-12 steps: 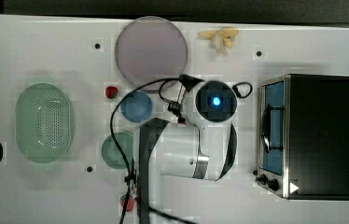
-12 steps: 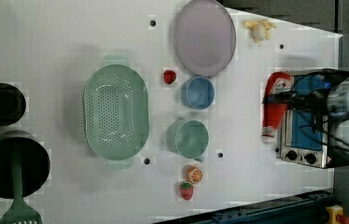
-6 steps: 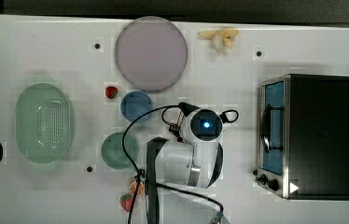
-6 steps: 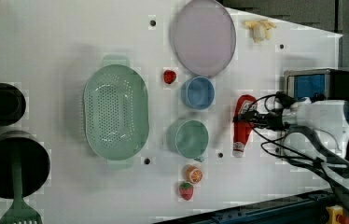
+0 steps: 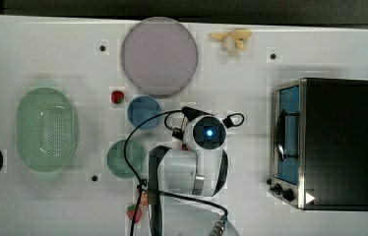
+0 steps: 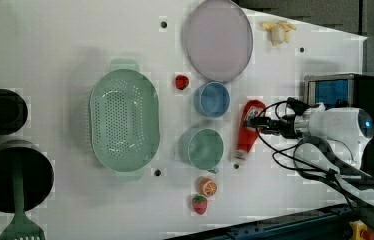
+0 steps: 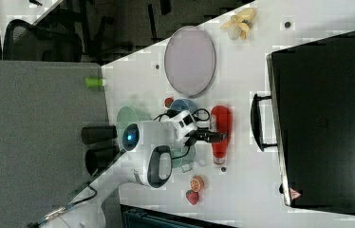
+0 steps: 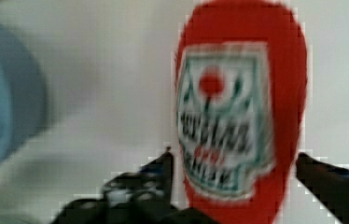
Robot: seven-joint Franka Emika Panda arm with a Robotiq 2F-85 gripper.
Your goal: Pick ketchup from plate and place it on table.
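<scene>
The ketchup (image 6: 249,131), a red squeeze bottle with a white label, sits low over the white table (image 6: 75,40) to the left view's right of the blue bowl (image 6: 211,99) and green cup (image 6: 202,148), cap toward the table's near edge. My gripper (image 6: 253,122) is shut on its body; in the wrist view the black fingers (image 8: 161,165) flank the label of the ketchup (image 8: 240,116). The right view has the ketchup (image 7: 220,128) beside the gripper (image 7: 212,136). The mauve plate (image 5: 159,56) lies bare at the far edge. In the top view my arm hides the bottle.
A toaster oven (image 5: 337,142) stands at the top view's right. A green colander (image 5: 46,129), a strawberry (image 5: 117,96), the blue bowl (image 5: 143,112) and green cup (image 5: 125,158) sit at the top view's left of my arm. Banana pieces (image 5: 231,38) lie by the plate. Small fruits (image 6: 203,195) lie near the front edge.
My gripper has lowered the ketchup almost straight down toward the table.
</scene>
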